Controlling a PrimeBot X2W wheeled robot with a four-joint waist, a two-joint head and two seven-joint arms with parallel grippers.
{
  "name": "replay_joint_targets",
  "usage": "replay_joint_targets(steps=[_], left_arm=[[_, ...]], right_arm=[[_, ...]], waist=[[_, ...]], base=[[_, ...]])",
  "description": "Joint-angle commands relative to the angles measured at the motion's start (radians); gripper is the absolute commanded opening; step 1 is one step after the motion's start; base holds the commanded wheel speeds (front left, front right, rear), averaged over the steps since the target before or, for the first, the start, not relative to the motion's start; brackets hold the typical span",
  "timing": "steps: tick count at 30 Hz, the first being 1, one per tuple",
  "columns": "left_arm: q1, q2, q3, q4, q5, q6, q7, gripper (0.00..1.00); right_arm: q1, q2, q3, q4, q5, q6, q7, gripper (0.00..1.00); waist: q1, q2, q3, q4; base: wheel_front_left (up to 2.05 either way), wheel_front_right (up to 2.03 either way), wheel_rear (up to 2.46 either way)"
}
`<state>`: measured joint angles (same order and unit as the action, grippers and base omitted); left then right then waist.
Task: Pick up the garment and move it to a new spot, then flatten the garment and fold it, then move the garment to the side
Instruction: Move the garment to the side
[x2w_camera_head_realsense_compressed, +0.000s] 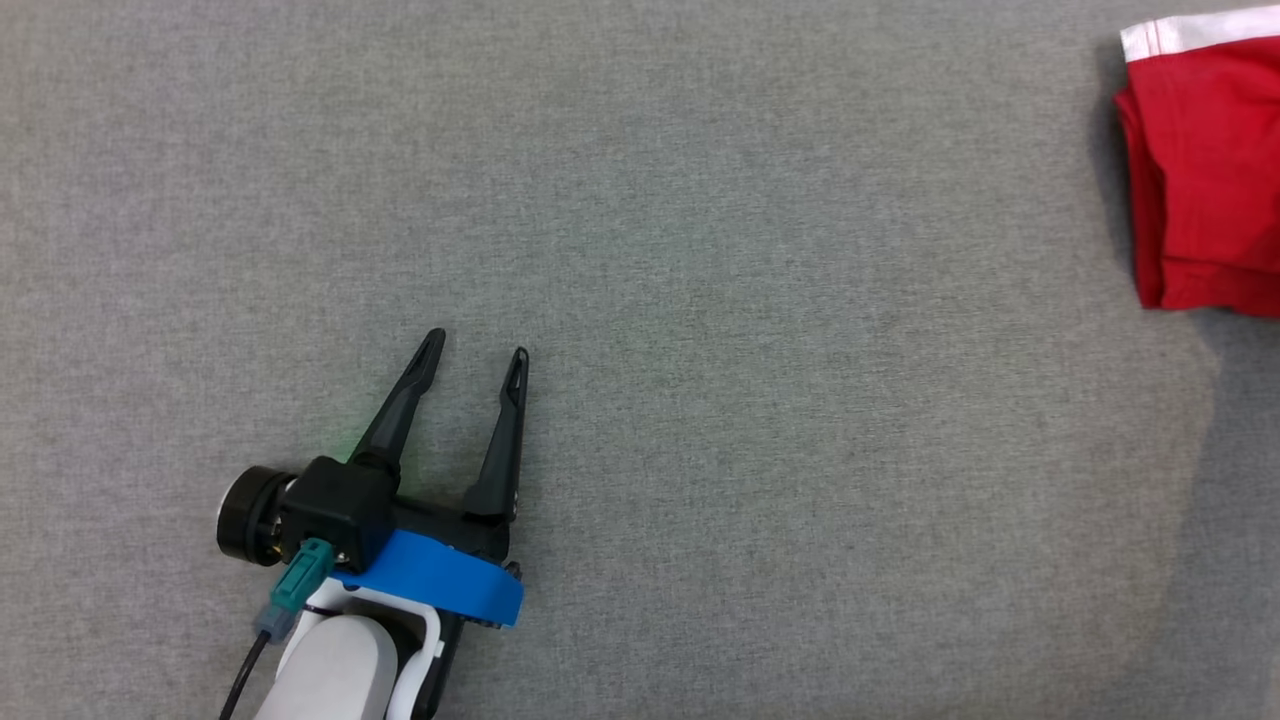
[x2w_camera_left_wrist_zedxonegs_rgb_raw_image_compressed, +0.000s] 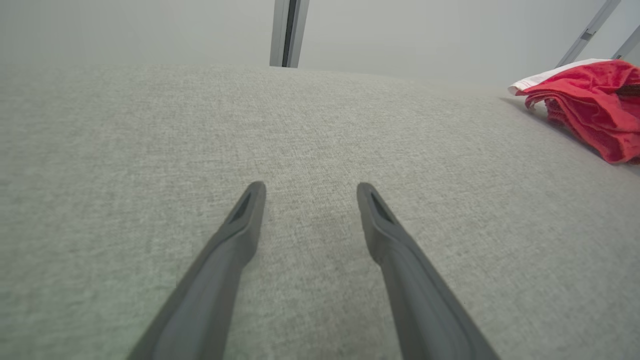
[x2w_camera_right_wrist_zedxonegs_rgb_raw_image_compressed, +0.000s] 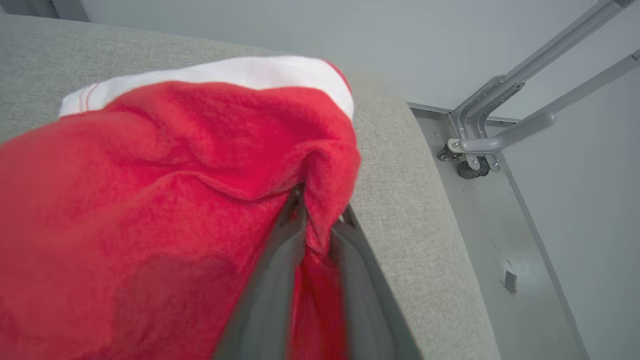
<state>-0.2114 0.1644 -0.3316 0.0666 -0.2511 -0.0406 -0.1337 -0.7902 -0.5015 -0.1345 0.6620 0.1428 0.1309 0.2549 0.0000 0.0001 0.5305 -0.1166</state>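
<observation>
The garment (x2w_camera_head_realsense_compressed: 1205, 180) is red with a white band and lies folded in a bunched stack at the far right of the grey fabric table (x2w_camera_head_realsense_compressed: 700, 300). In the left wrist view the garment (x2w_camera_left_wrist_zedxonegs_rgb_raw_image_compressed: 590, 100) sits far off to the right. My left gripper (x2w_camera_head_realsense_compressed: 478, 345) rests low at the lower left, open and holding nothing, with bare cloth between its fingers (x2w_camera_left_wrist_zedxonegs_rgb_raw_image_compressed: 310, 187). In the right wrist view my right gripper (x2w_camera_right_wrist_zedxonegs_rgb_raw_image_compressed: 322, 207) pinches a ridge of the garment (x2w_camera_right_wrist_zedxonegs_rgb_raw_image_compressed: 150, 200) near the table's right edge, its jaws close together with red cloth between them.
The table's right edge (x2w_camera_right_wrist_zedxonegs_rgb_raw_image_compressed: 425, 200) drops to a pale floor just beyond the garment. A metal frame with angled legs (x2w_camera_right_wrist_zedxonegs_rgb_raw_image_compressed: 500, 125) stands on that floor. An upright grey post (x2w_camera_left_wrist_zedxonegs_rgb_raw_image_compressed: 287, 30) rises behind the table's far edge.
</observation>
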Motion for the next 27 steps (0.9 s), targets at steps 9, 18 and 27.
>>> replay_joint_targets(steps=[9, 18, 27], left_arm=[[-0.008, 0.013, 0.003, 0.022, -0.010, 0.014, 0.001, 1.00], [-0.027, 0.000, 0.021, 0.062, -0.040, 0.017, -0.030, 1.00], [-0.025, -0.021, 0.084, 0.199, -0.097, 0.032, -0.098, 1.00]], right_arm=[[-0.065, 0.038, -0.012, 0.047, -0.074, 0.000, -0.102, 1.00], [-0.066, 0.077, 0.044, 0.038, -0.102, 0.000, -0.177, 1.00], [0.015, 0.201, 0.090, 0.038, -0.114, 0.000, -0.311, 1.00]], waist=[[0.0000, -0.0001, -0.003, -0.002], [0.0000, -0.0001, -0.073, -0.005], [0.0000, -0.0001, -0.219, 0.032]], base=[[0.00, 0.00, 0.00], [0.00, 0.00, 0.00], [0.00, 0.00, 0.00]])
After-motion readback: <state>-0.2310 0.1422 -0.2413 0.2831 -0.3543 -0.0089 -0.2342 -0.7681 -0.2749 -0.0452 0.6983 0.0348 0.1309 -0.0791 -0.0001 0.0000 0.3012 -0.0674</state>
